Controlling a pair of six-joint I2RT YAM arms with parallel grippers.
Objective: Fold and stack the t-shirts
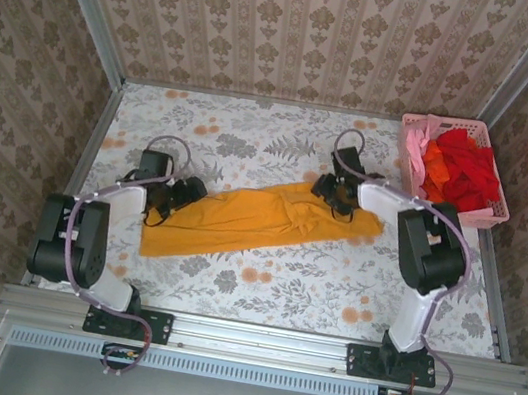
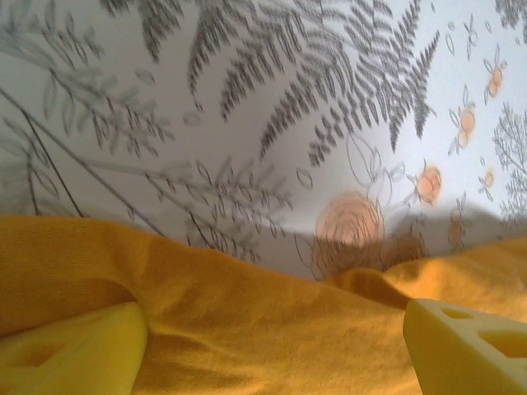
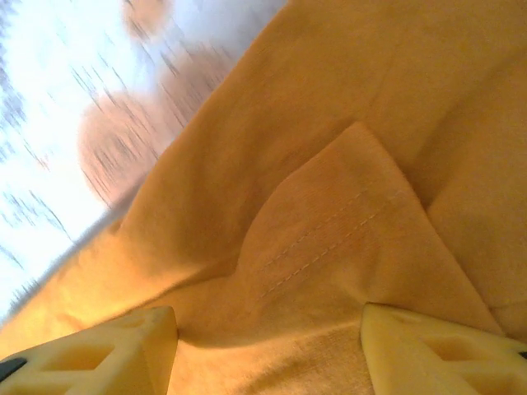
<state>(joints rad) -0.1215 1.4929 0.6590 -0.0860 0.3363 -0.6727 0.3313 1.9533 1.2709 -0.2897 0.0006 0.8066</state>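
The orange-yellow t-shirt (image 1: 250, 218) lies as a long band across the middle of the table (image 1: 256, 303), long axis from near-left to far-right; the left pincer (image 1: 187, 192) is at its left end, the right pincer (image 1: 342, 198) at its right end, both released, jaws apart over the cloth; no writing is readable.

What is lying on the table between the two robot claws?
The orange-yellow t-shirt, bunched into a long strip, runs from the left claw to the right claw across the flowery table. The top view shows it.
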